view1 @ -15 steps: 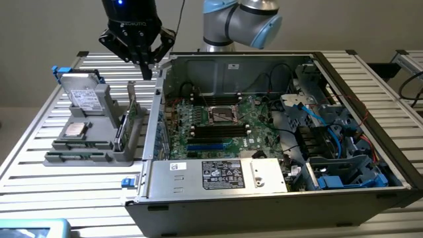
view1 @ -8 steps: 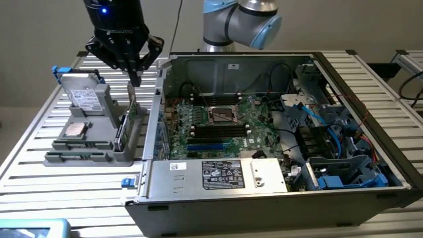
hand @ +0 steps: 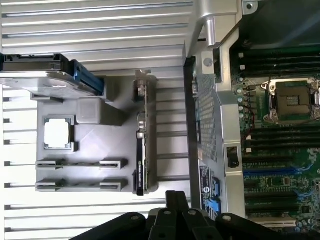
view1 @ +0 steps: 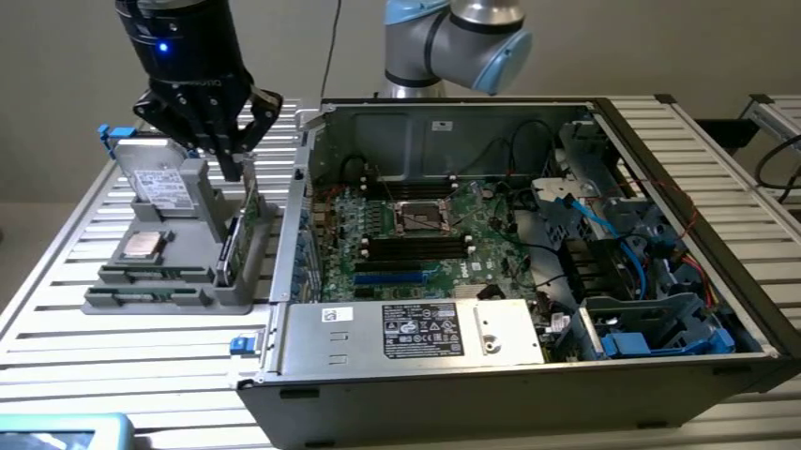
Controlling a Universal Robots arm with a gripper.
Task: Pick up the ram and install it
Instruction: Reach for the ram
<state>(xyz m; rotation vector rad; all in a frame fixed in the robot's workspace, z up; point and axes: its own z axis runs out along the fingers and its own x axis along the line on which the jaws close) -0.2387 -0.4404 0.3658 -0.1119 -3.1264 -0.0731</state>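
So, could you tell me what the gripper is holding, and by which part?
Nothing that shows: the gripper is shut, apparently empty, above the grey tray.

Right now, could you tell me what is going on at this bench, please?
A robot arm's hand, shut and apparently empty, hangs just above a grey parts holder on the exterior view's left of an open computer case. It is nearest the upright green card standing in that holder.

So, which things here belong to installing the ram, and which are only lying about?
Job: gripper, ram standing in the tray, motherboard memory slots.
Lying about: processor chip, hard drive, green card with bracket.
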